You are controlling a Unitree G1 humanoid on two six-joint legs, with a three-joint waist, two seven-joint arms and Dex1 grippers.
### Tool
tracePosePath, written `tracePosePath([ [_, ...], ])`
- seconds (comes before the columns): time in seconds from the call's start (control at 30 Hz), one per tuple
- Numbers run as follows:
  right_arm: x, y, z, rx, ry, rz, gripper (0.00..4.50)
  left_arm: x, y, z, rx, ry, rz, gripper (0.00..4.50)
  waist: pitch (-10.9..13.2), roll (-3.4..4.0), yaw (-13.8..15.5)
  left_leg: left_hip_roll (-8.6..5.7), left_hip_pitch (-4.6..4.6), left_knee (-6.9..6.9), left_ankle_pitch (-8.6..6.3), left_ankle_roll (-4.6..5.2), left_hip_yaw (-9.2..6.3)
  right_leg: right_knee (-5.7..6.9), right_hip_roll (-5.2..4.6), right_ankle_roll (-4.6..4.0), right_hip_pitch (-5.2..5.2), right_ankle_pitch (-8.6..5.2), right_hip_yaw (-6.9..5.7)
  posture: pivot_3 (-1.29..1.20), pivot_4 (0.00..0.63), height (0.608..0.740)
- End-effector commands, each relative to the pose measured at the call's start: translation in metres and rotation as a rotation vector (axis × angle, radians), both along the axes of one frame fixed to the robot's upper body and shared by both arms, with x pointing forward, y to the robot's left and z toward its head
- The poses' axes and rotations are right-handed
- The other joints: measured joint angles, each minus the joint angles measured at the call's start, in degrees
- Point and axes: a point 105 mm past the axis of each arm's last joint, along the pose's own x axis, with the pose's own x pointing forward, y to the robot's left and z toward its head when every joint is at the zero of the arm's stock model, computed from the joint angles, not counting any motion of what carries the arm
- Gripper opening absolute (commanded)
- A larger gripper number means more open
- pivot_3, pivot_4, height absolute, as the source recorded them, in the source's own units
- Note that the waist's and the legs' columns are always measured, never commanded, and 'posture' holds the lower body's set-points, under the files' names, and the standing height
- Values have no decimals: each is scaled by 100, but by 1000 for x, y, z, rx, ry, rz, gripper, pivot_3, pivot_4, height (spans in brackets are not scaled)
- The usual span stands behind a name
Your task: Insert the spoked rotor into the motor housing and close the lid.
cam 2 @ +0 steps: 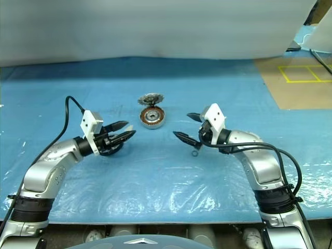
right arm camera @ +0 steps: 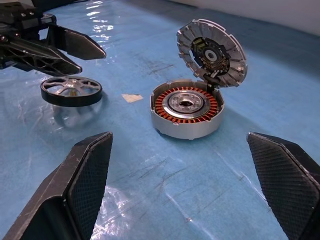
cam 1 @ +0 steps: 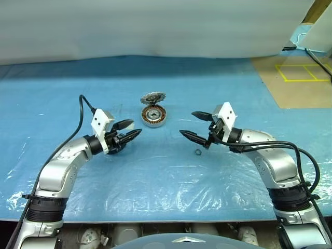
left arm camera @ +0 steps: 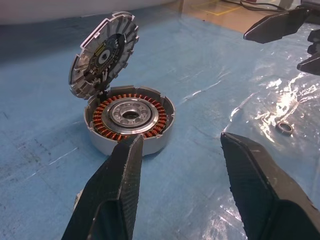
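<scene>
Housing (cam 1: pixel 153 116) sits on the blue sheet (cam 1: pixel 155 171) covering the desk, between and a little beyond my two end effectors. Copper windings ring its open top, and I see no wheel inside it. Lid (cam 1: pixel 152 97) stands tilted up at the housing's far edge, toothed face turned toward me. Spoked rotor (right arm camera: pixel 71 90) lies flat on the sheet beside the housing, directly under the left end effector (cam 1: pixel 129 130); whether the fingers touch it I cannot tell. Left end effector points level toward the housing, fingers (left arm camera: pixel 112 195) partly spread, nothing between them. Right end effector (cam 1: pixel 197 126) hovers on the housing's other side, fingers (right arm camera: pixel 82 187) spread wide, empty. Small black ring (cam 1: pixel 197 152) rests on the sheet just below the right fingers.
</scene>
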Motion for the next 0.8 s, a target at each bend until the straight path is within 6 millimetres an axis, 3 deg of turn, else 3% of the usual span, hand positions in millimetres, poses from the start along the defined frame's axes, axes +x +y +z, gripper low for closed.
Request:
tracePosePath([
  [0.03,3,0,12,-15,-47,20,4500,-3,-1,10,-10,-46,-5,2581,0,0,-6,0,0,0,0,0,0,0,0,0,0,0,0,0,150,740],
  [0.23,14,10,9,-56,-42,35,4500,-3,-1,10,-9,-47,-3,2581,0,0,-17,1,0,3,0,0,0,2,1,-1,0,0,0,0,150,740],
  [0.5,46,39,20,-200,-23,166,4500,0,11,8,-23,-58,65,2581,0,0,-28,2,-1,17,0,0,1,10,1,-4,-1,1,0,0,150,740],
  [0.8,78,65,10,-329,-11,263,4500,-8,23,-2,-9,-28,116,2581,1,-2,-27,22,-21,20,12,21,1,15,4,-25,-7,-7,-23,0,150,740],
])
